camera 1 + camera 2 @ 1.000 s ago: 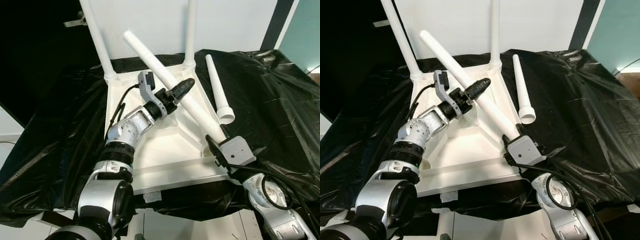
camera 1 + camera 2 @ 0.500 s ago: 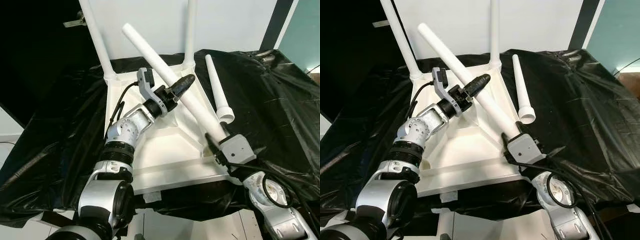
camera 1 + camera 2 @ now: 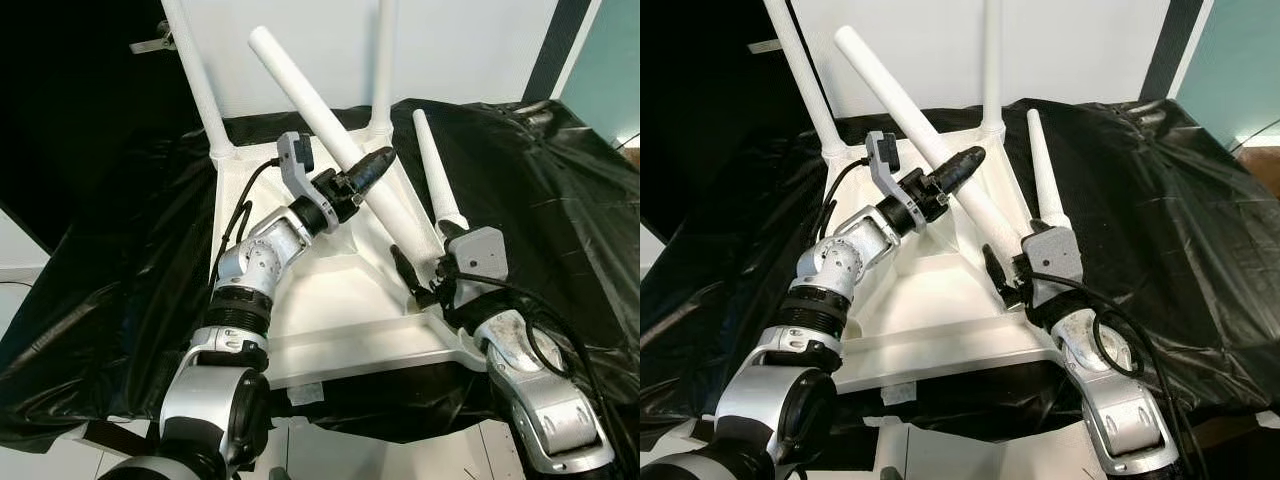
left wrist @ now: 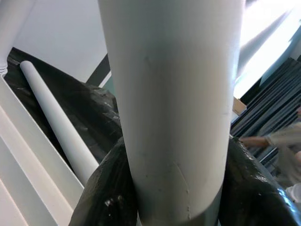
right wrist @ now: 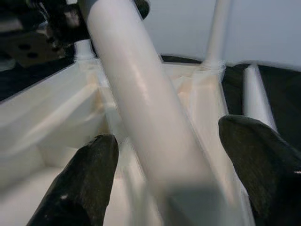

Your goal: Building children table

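My left gripper [image 3: 372, 170] clamps the slanted table leg [image 3: 330, 125] mid-shaft; my right gripper [image 3: 418, 277] gapes wide around its foot at the upturned tabletop [image 3: 340, 300] near-right corner. Looks stiff, light, slick: grip low.

Count on inspection: one white tabletop [image 3: 330, 300], inverted. Four white legs: two fitted upright [image 3: 195, 80] [image 3: 383, 60], one slanted leg [image 3: 340, 150], one loose leg [image 3: 432, 170]. One black sheet [image 3: 560, 230].
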`<state>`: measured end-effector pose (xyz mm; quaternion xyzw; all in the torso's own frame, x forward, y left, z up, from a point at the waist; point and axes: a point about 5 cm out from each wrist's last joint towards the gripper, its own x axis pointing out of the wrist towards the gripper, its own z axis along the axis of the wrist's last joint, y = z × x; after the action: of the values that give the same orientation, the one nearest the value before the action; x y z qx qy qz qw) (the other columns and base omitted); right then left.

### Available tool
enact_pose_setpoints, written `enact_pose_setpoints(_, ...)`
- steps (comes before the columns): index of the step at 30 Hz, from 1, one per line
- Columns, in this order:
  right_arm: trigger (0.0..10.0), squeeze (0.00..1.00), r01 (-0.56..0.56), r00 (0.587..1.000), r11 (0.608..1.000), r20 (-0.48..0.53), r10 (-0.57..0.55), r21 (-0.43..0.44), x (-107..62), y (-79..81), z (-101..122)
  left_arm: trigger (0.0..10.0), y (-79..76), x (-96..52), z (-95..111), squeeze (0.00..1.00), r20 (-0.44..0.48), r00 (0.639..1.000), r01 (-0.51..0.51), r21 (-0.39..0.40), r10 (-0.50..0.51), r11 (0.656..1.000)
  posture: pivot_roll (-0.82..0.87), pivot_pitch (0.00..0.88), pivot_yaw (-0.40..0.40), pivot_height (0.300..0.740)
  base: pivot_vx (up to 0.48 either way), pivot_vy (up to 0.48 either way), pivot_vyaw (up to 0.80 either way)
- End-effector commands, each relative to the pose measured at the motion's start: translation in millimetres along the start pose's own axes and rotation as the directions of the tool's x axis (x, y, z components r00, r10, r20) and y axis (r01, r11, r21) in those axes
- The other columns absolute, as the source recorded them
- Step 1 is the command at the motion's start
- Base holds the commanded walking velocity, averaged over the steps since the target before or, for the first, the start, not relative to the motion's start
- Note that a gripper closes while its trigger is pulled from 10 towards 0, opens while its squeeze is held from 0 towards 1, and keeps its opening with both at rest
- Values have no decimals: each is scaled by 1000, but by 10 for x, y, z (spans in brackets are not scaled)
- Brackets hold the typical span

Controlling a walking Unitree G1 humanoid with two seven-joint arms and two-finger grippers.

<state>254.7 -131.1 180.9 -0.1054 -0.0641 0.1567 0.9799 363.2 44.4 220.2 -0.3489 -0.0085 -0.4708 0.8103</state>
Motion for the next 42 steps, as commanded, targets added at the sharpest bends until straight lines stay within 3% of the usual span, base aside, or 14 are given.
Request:
enact_pose_setpoints(1,10000,0,-41,996,994,-76,49,100,51,30,-89,0,-38,5,-35,0,-11,999,46,13,-46,999,-205,6,63,740,0,0,0)
enact_pose_setpoints(3,10000,0,-41,996,994,-76,49,100,51,30,-89,0,-38,5,-35,0,-11,999,46,13,-46,999,-205,6,63,740,0,0,0)
enact_pose_setpoints(4,7765,0,-85,989,986,-108,100,141,83,75,-133,0,-51,12,-34,0,-11,999,51,17,-51,999,-198,4,60,740,0,0,0)
enact_pose_setpoints(5,0,0,-114,983,977,-122,138,180,115,112,-156,0,-61,17,-27,0,-9,999,54,20,-54,998,-195,4,58,740,0,0,0)
enact_pose_setpoints(13,0,0,-139,979,953,-105,173,270,184,125,-128,0,-73,10,-11,0,2,999,49,28,-49,998,-185,0,54,740,0,0,0)
enact_pose_setpoints(14,0,0,-137,979,948,-109,175,289,191,103,-118,4588,-77,4,-15,0,2,999,50,24,-50,998,-184,0,55,740,0,0,0)
enact_pose_setpoints(15,0,0,-137,979,948,-109,175,289,191,103,-118,4588,-77,4,-15,0,2,999,50,24,-50,998,-184,0,55,740,0,0,0)
enact_pose_setpoints(16,0,0,-133,978,943,-113,174,304,193,79,-111,10000,-81,0,-15,255,3,999,53,20,-53,998,-183,0,54,740,0,0,0)
enact_pose_setpoints(17,0,0,-127,978,938,-119,174,324,196,48,-101,10000,-90,-2,-8,506,7,998,60,13,-60,998,-183,0,56,740,0,0,0)
enact_pose_setpoints(25,0,0,-172,967,916,-116,227,364,164,-89,-67,10000,-146,1,48,502,42,994,105,-32,-103,994,-185,8,64,740,0,0,0)
enact_pose_setpoints(34,0,0,-252,949,914,-104,297,317,128,-261,23,10000,-170,-10,80,502,60,990,133,-55,-130,990,-188,9,66,740,0,0,0)
enact_pose_setpoints(37,0,0,-331,921,902,-113,373,278,128,-370,94,10000,-170,-16,98,404,64,989,137,-57,-133,989,-184,7,66,740,0,0,0)
enact_pose_setpoints(38,0,0,-354,908,897,-135,397,264,146,-398,95,10000,-171,-21,96,0,61,989,138,-51,-135,989,-181,7,65,740,0,0,0)
enact_pose_setpoints(42,0,0,-371,889,893,-180,421,256,189,-425,82,10000,-182,-38,85,0,51,989,139,-34,-138,990,-177,8,64,740,0,0,0)
